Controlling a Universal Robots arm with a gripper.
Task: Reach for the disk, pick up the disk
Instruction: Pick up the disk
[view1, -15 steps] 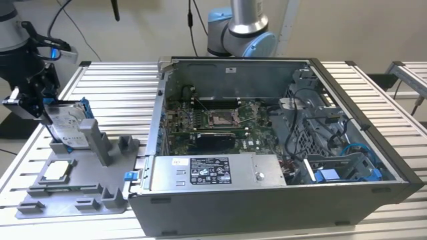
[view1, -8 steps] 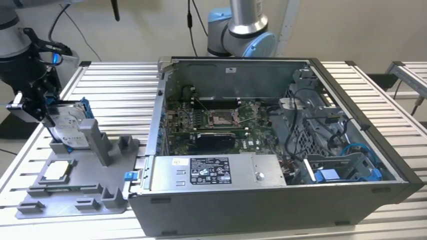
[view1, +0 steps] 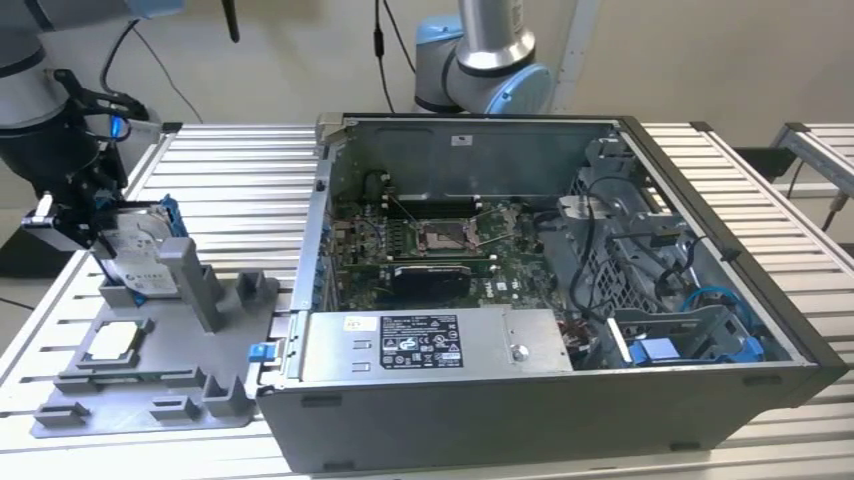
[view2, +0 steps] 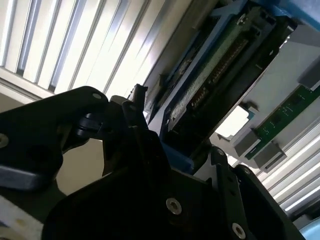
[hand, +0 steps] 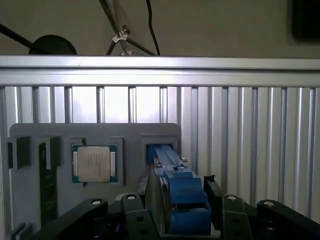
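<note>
At the exterior view's left, on the slatted metal counter (view1: 227, 170), a grey holder tray (view1: 214, 300) carries the disk (view1: 138, 255). The disk stands on edge in a slot, its blue frame along the upper rim. The end effector (view1: 107, 222) is down over the disk's top edge. In both wrist views it straddles the disk (hand: 172, 160) (view2: 215, 65), one side close against each face. I cannot tell whether the end effector (hand: 177, 187) (view2: 177, 125) is pinching the disk or merely sitting around it. A square silver chip (hand: 95, 163) (view1: 114, 340) lies flat in the tray beside the disk. An open computer case (view1: 534, 300) sits on the counter just beside the tray, with a second arm's base (view1: 481, 60) behind it.
</note>
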